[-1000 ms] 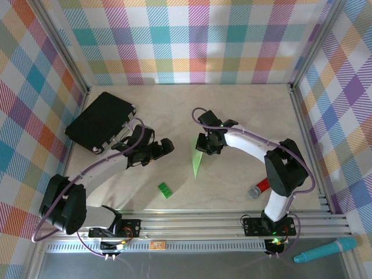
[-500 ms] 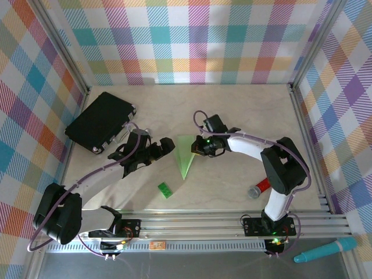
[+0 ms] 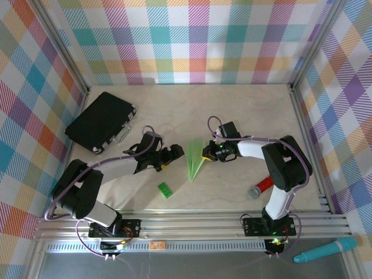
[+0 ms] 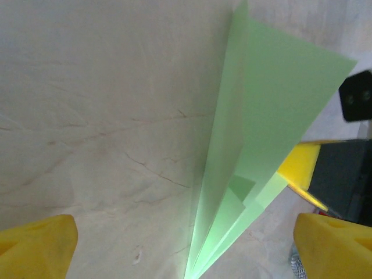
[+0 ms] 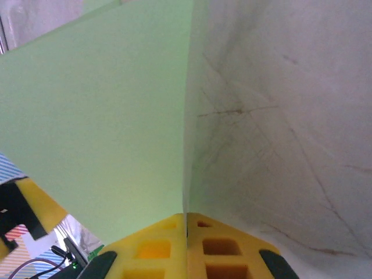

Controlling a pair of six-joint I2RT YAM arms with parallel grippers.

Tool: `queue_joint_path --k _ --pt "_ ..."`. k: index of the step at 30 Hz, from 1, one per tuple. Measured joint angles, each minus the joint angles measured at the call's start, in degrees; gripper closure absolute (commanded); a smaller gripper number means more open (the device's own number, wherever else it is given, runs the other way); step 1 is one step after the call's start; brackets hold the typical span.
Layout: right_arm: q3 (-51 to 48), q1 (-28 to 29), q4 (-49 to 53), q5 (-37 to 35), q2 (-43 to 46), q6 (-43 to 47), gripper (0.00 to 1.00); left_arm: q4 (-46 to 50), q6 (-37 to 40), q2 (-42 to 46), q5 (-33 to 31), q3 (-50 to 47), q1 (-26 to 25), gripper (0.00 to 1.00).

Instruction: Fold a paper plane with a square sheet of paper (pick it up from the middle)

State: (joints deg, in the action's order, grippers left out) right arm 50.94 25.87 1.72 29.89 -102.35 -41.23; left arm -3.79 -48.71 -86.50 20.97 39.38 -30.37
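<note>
The paper plane (image 4: 250,116) is cut off at the left wrist view's top and bottom edges.

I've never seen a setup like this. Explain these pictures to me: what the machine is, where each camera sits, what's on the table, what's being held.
Two robot arms are bolted at the near edge of a table, each ending in a two-finger claw. One picture looks down from above; the other two come from a camera on each wrist. On the table lie a black case, a small green brick and a red-and-grey cylinder. The right claw is shut on the pale-green paper plane. The left claw is open beside it, holding nothing.
</note>
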Motion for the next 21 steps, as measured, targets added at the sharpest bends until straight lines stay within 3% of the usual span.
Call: queue_joint_path --k 6,12,21 --pt "-0.4 -0.6 -1.7 1.1 0.0 0.1 0.95 -3.1 -2.2 -5.4 2.5 2.2 -2.3 0.24" --pt "-0.7 -0.8 -2.4 1.8 -0.1 0.1 0.95 -3.1 -2.3 -8.5 2.2 5.7 -2.9 0.47" --pt "-0.7 -0.9 -3.1 2.4 -0.7 0.1 0.95 2.7 2.7 -14.3 0.7 14.2 -2.9 0.67"
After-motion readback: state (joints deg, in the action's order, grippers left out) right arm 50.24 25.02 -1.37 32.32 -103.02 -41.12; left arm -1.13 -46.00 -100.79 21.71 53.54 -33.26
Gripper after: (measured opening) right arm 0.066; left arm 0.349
